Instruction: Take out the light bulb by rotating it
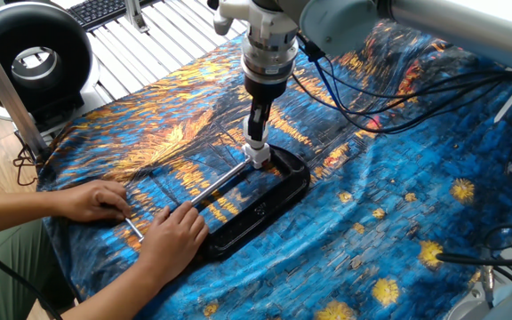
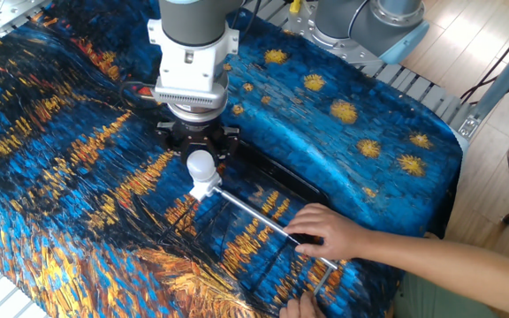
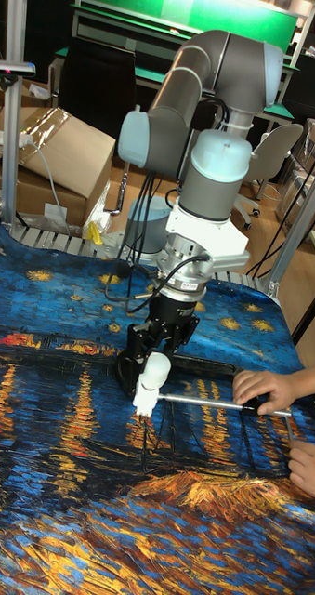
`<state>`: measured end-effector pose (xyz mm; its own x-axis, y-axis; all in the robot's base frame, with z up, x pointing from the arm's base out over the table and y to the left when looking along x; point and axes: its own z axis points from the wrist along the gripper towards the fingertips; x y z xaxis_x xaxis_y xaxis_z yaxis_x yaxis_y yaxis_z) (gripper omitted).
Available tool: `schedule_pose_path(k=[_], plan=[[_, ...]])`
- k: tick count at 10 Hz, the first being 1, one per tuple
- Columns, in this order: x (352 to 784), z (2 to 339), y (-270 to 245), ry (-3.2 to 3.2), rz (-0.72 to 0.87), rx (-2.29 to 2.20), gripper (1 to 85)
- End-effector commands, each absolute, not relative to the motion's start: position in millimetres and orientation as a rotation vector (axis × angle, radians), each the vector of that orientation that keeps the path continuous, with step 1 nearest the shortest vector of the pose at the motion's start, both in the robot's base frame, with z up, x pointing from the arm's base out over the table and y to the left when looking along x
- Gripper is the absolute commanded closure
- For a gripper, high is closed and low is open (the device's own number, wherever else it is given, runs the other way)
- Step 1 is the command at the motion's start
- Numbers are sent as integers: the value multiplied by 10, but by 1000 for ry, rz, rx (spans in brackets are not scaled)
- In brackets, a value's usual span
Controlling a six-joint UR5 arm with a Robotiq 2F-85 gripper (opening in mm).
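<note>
The bulb (image 2: 201,164), frosted white with a round globe and white collar, stands upright in its socket (image 2: 203,188) on the worktop; the fingers (image 2: 180,147) grip it.

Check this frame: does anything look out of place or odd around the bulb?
A person's hand presses on the metal rod whose far end carries the light bulb, close under the gripper. Nothing looks spilled or damaged.

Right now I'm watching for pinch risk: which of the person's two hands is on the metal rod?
The hand nearer the light bulb rests on the rod; the other hand sits at the handle end.
</note>
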<state>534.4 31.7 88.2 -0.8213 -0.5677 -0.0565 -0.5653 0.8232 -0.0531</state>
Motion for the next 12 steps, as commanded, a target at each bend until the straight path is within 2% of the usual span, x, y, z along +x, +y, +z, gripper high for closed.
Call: schedule_pose_path(k=[1, 4, 5, 6, 7, 9, 10, 12], plan=[[5344, 884, 381, 2946, -17, -876, 310], [5346, 882, 385, 2953, -18, -863, 310], [5343, 879, 377, 2960, -21, -848, 353], [5331, 875, 356, 2973, -30, -825, 463], [5329, 873, 340, 2975, -36, -818, 503], [5338, 882, 321, 2975, -49, -809, 643], [5383, 885, 347, 2959, -44, -800, 750], [5401, 882, 344, 2919, -57, -920, 787]])
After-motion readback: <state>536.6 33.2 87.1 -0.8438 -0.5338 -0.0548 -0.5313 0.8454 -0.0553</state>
